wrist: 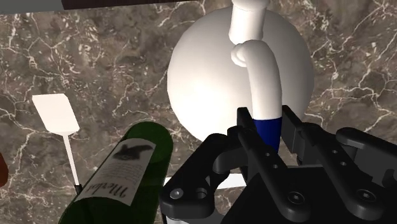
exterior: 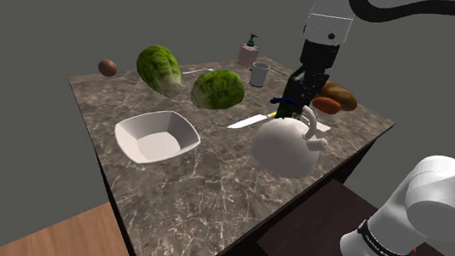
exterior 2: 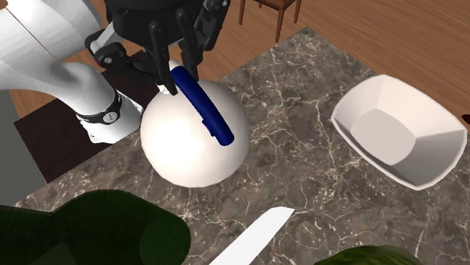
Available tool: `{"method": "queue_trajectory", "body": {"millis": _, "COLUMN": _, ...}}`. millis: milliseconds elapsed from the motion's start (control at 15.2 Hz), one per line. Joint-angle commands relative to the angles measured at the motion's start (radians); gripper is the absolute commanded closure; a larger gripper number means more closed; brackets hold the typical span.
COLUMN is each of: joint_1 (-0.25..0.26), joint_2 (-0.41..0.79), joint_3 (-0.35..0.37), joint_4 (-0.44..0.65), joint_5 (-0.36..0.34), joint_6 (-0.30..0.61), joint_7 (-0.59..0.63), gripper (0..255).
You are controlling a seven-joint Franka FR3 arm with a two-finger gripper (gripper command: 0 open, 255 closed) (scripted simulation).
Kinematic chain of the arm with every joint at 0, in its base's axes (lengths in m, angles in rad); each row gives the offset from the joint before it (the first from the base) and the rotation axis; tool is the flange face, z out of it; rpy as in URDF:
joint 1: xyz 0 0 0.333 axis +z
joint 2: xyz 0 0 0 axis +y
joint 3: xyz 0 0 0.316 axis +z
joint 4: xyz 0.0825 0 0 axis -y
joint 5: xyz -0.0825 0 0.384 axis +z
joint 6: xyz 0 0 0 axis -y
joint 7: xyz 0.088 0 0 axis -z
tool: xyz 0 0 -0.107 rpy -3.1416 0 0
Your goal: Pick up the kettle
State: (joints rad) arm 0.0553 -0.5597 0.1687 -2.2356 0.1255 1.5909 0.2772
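Centrally, the black end effector pinches the blue stretch of the handle on the white, round-bodied kettle, one finger pressed to each side. The kettle hangs directly beneath the fingers, its body bulging away from the wrist. It sits over the dark marbled worktop near the edge closest to the stand, to the shoulder view's right of a white bowl. Whether its base touches the worktop cannot be told. A green bottle lies just beside the end effector.
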Motion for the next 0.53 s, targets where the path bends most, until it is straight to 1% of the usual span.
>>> {"method": "queue_trajectory", "body": {"millis": 0, "joint_1": -0.001, "joint_2": -0.001, "joint_3": -0.002, "joint_4": 0.025, "joint_5": -0.001, "joint_6": -0.025, "joint_7": 0.001, "gripper": 255}}
{"method": "queue_trajectory", "body": {"millis": 462, "joint_1": -0.003, "joint_2": 0.018, "joint_3": -0.007, "joint_4": 0.135, "joint_5": -0.007, "joint_6": -0.115, "joint_7": 0.007, "gripper": 255}}
